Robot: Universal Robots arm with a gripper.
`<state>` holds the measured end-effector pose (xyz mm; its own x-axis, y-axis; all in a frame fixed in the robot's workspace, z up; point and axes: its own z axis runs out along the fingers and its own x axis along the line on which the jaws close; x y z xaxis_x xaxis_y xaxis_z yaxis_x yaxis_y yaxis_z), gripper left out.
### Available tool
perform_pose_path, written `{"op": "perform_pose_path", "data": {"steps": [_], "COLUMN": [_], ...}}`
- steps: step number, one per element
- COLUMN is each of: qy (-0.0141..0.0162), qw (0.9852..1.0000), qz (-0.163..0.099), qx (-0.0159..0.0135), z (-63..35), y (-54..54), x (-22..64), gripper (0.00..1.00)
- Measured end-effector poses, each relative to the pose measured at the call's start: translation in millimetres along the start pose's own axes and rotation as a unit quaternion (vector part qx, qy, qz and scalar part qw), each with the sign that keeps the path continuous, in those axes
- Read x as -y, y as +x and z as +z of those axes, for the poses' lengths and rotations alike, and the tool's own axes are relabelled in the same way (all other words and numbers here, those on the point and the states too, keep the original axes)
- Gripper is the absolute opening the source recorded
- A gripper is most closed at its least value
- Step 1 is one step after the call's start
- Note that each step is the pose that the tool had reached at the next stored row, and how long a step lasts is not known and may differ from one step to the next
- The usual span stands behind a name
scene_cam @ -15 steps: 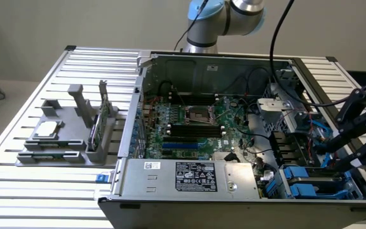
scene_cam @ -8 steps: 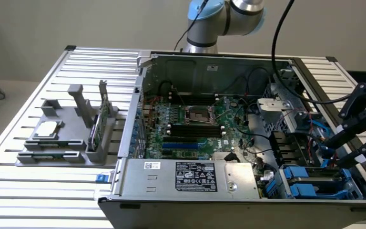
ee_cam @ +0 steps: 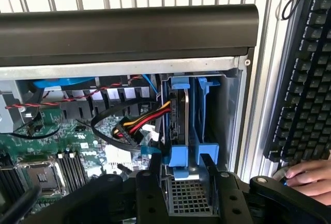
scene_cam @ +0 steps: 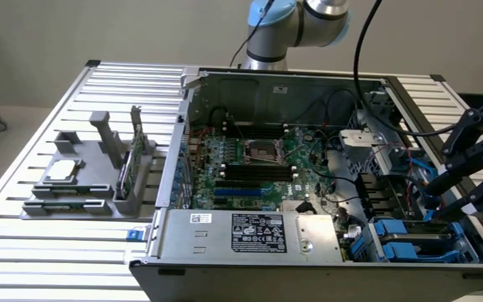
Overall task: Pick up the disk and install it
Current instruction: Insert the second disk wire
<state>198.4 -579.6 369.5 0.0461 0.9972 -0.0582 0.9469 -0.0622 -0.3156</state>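
1. The claw [scene_cam: 449, 211] hangs at the case's [scene_cam: 224, 277] drive bay [scene_cam: 414, 242], at about four o'clock in the exterior view.
2. Its jaws stand apart, above the bay and still short of the disk [ee_cam: 182, 115], with nothing between them.
3. The disk sits on edge in the bay (near the case's corner), with red-and-yellow cables [ee_cam: 147, 120] just beside it.
4. On the desk [scene_cam: 23, 258], at nine o'clock in the exterior view, a grey holder [scene_cam: 82, 189] carries a square chip [scene_cam: 63, 170] and a green card [scene_cam: 131, 167].
5. A hand [ee_cam: 310, 177] rests by a keyboard [ee_cam: 305, 79] beside the case.
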Motion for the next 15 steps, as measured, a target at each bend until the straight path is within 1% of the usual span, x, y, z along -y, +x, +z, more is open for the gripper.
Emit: {"op": "perform_pose_path", "data": {"steps": [4, 15], "qy": [-0.0001, -0.0006], "qw": [1.0, 1.0], "qz": [-0.001, -0.003], "qx": [0.0003, 0.0009], "z": [1.4, 5.2], "y": [0.0, 6.1], "x": [4.1, 5.9], "gripper": [0.43, 0.43]}}
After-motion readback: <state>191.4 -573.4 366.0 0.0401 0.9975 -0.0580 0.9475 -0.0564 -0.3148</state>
